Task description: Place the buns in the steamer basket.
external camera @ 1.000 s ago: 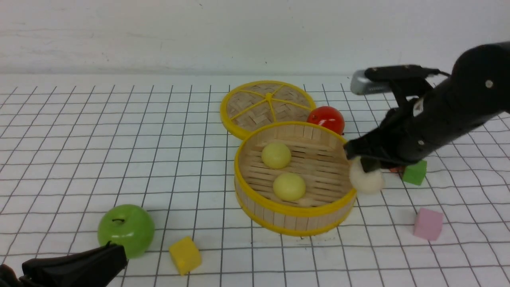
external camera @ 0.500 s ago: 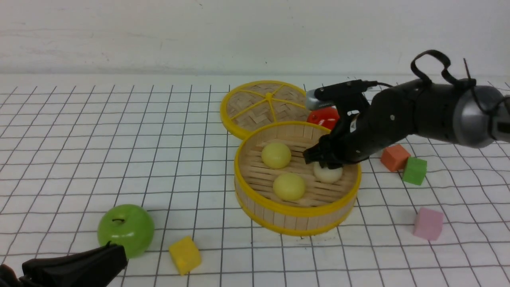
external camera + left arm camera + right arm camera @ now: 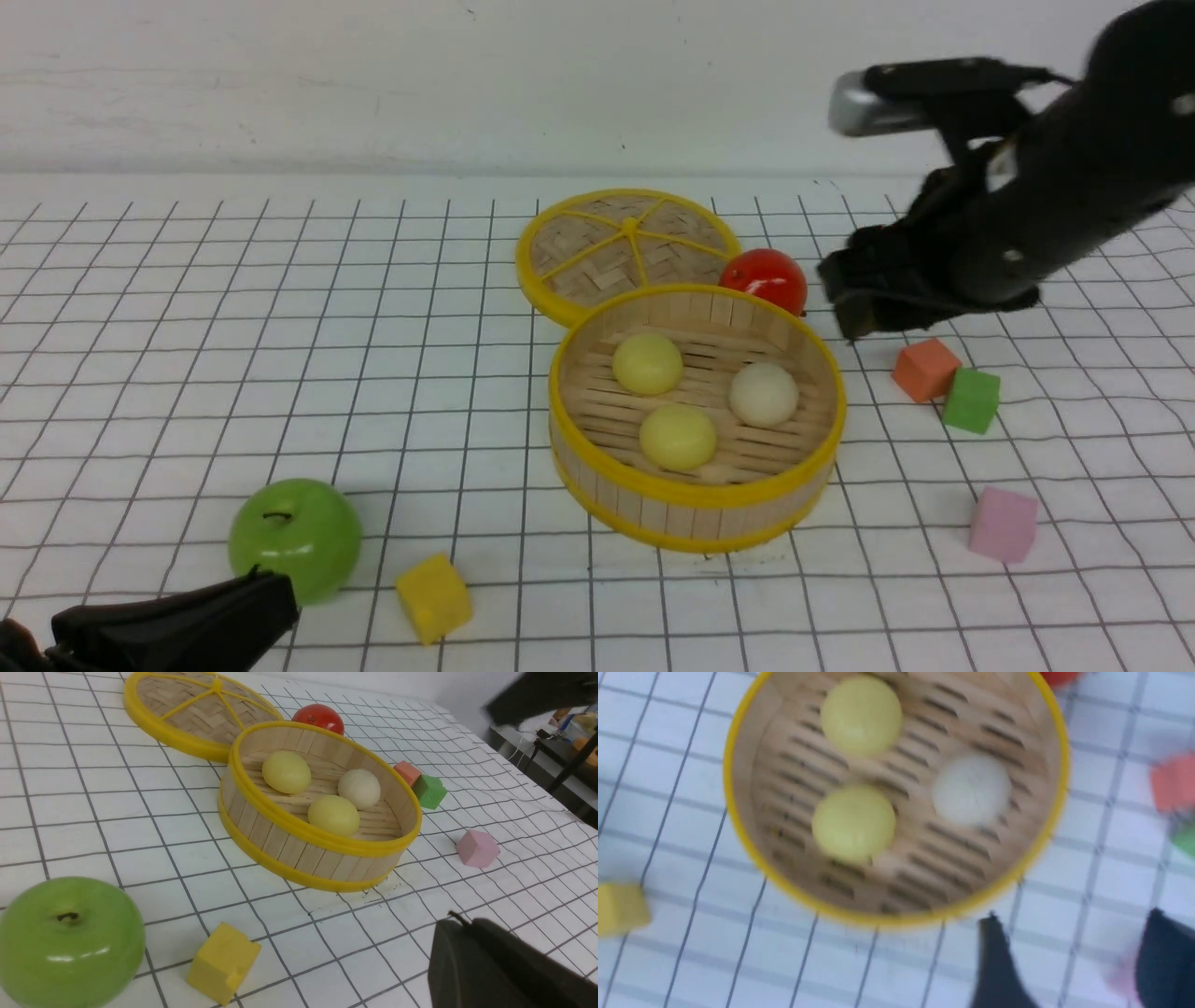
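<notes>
Buns (image 3: 764, 394) rest inside steamer basket (image 3: 695, 495), clear of right gripper (image 3: 848, 301).

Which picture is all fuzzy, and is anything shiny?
Right wrist view: blurred all over, the white bun and steamer basket edges smeared. Front view: mostly sharp. Left wrist view: sharp, with bright glare spots on the green apple.

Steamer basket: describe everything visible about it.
The steamer basket is round and shallow, with a wall of upright wooden strips, yellow top and bottom rims and a slatted floor. It stands upright and uncovered on the gridded table, just in front of the woven lid. On its floor sit the far yellow bun, the near yellow bun and the beige-white bun, all apart.
</notes>
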`<state>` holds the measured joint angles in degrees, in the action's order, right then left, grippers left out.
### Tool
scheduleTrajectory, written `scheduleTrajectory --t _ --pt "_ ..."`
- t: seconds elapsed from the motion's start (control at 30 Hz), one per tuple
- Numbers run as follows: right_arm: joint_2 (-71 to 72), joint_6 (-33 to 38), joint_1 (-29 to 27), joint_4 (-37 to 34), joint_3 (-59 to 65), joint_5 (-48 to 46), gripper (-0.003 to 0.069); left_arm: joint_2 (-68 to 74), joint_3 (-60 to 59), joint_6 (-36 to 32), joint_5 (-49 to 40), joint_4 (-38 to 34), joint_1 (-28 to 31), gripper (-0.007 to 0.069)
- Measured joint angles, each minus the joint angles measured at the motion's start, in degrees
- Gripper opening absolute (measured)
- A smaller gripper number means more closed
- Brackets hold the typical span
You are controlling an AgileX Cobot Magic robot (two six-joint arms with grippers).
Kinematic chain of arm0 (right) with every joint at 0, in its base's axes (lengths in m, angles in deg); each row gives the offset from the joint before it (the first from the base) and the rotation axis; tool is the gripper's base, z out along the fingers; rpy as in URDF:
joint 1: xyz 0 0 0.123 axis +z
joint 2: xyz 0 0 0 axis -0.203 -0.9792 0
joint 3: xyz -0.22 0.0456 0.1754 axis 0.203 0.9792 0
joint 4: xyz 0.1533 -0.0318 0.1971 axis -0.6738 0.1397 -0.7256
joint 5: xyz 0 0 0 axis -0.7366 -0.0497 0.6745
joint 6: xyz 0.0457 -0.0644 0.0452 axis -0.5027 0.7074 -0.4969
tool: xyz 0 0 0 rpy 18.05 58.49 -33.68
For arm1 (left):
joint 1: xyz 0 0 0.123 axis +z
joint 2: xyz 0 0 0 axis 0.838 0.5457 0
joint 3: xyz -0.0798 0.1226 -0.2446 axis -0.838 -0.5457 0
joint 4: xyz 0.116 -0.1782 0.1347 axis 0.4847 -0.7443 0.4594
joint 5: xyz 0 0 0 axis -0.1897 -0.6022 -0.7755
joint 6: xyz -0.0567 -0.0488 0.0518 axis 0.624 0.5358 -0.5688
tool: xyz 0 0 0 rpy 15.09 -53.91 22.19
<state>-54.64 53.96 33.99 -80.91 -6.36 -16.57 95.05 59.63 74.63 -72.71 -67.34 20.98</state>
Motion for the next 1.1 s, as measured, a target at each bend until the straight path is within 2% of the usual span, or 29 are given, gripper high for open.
scheduleTrajectory --t 0.1,0.13,0.17,0.2,0.23,0.3,0.63,0.83,0.93,1.1 --pt "6.8 -1.8 0.0 0.1 3.7 -3.4 0.0207 0.0 0.0 0.0 0.0 0.0 0.0 0.0016" --pt "10.7 -2.7 0.0 0.1 5.9 -4.3 0.0139 0.0 0.0 0.0 0.0 0.0 0.0 0.0016" --pt "11.3 -3.0 0.0 0.1 6.7 -4.4 0.0116 0.0 0.0 0.0 0.0 0.0 0.0 0.0016" --pt "14.9 -3.6 0.0 0.1 9.2 -4.7 0.0043 0.0 0.0 0.0 0.0 0.0 0.0 0.0016" --pt "17.8 -3.9 0.0 0.1 11.0 -5.1 0.0007 0.0 0.0 0.0 0.0 0.0 0.0 0.0016" --pt "22.0 -4.1 0.0 0.1 14.4 -6.0 -0.0018 0.0 0.0 0.0 0.0 0.0 0.0 0.0016" --pt "31.8 -4.2 0.0 0.1 18.3 -14.9 -0.0020 0.0 0.0 0.0 0.0 0.0 0.0 0.0016" --pt "33.7 -4.1 -0.4 0.7 18.5 -16.8 -0.0018 0.0 0.0 0.0 0.0 0.0 0.0 0.0016" --pt "38.0 -3.8 -4.4 2.0 20.3 -13.1 -0.0018 0.0 0.0 0.0 -0.1 0.0 0.0 0.0018" --pt "50.7 -2.8 -10.4 3.0 31.7 2.3 -0.0017 0.0 0.0 0.0 -0.4 0.0 0.0 0.0020"
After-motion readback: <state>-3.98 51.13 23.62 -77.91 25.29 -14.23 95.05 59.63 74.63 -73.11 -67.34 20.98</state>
